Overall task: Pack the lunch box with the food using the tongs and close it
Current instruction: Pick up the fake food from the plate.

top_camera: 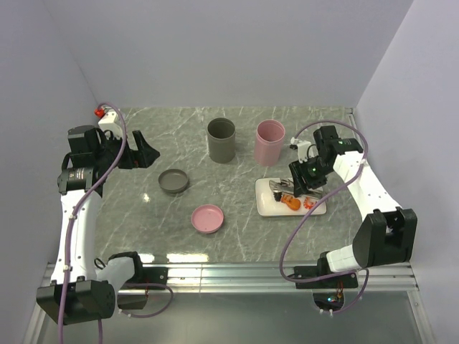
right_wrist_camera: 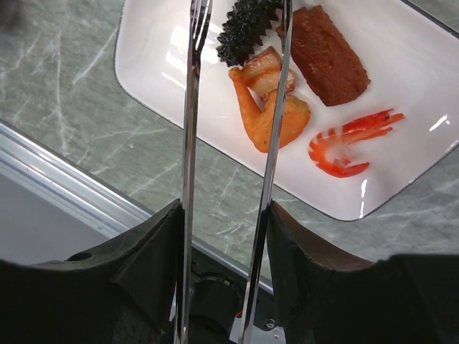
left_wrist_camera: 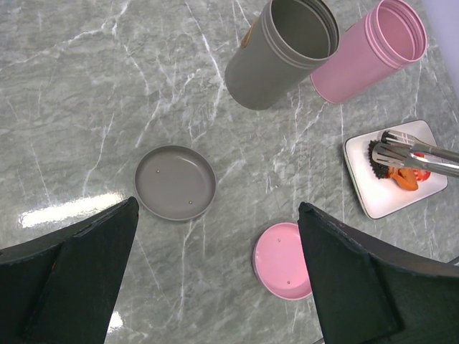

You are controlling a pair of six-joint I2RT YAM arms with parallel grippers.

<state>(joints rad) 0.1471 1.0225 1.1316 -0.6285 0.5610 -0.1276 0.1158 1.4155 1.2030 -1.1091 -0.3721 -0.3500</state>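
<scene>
My right gripper (right_wrist_camera: 224, 215) is shut on the tongs (right_wrist_camera: 190, 129), one slim metal arm pressed against each finger. The tong tips hang over the white plate (right_wrist_camera: 165, 57), spread on either side of a dark ruffled piece (right_wrist_camera: 247, 29). Also on the plate are a brown slab (right_wrist_camera: 326, 54), an orange fried bit (right_wrist_camera: 272, 115) and a red-orange shrimp (right_wrist_camera: 351, 140). The lunch box stands as two open tubs, grey (top_camera: 221, 140) and pink (top_camera: 270, 142), behind the plate (top_camera: 315, 209). My left gripper (left_wrist_camera: 219, 208) hangs open and empty above the table at the far left (top_camera: 147, 152).
A grey lid (top_camera: 173, 181) and a pink lid (top_camera: 207, 218) lie flat on the marble table, left of the plate. The pink lid (left_wrist_camera: 281, 259) lies below and to the right of my left gripper. A metal rail runs along the table's near edge (right_wrist_camera: 64, 186).
</scene>
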